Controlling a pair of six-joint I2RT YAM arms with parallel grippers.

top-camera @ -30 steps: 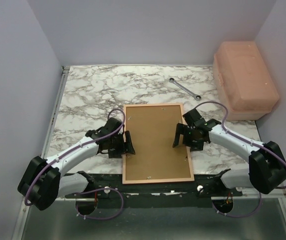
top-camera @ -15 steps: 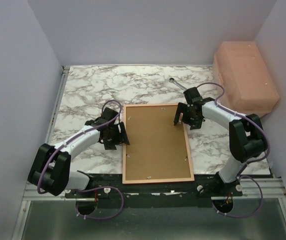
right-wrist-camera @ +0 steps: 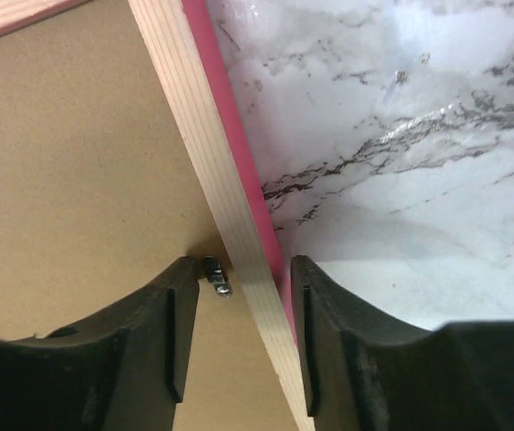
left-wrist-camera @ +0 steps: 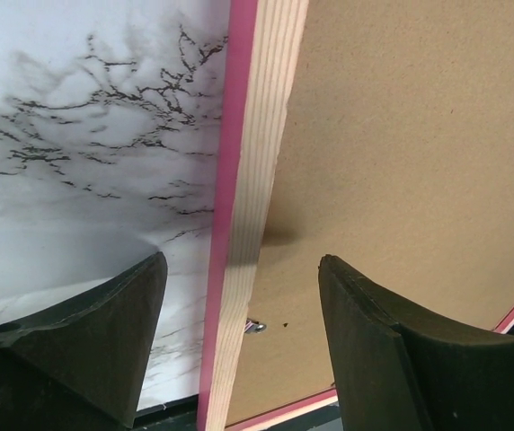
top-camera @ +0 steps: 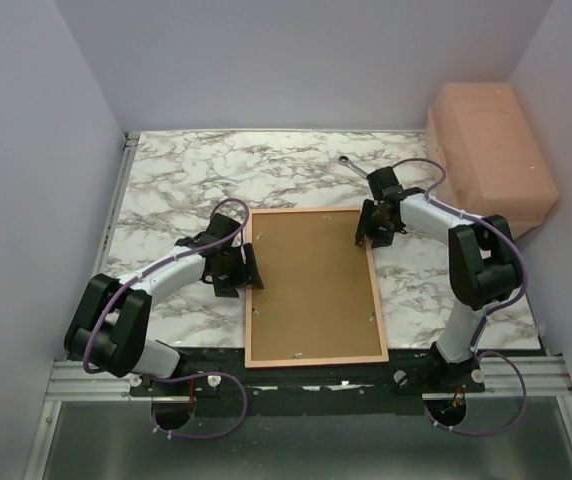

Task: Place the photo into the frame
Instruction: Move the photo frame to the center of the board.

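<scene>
a robot lab's walled test bench
plain pale walls close in a marble-print table on three sides; two cabled arms are bolted to a slotted metal rail at 6 o'clock, with a wrench at 1 o'clock and a pink box at 2 o'clock.

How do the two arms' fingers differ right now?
The left fingers stand wide apart; the right fingers stand much closer together. The left fingers sit partway along the frame's left side; the right fingers sit near its far right corner. Both pairs straddle the frame's edge.
</scene>
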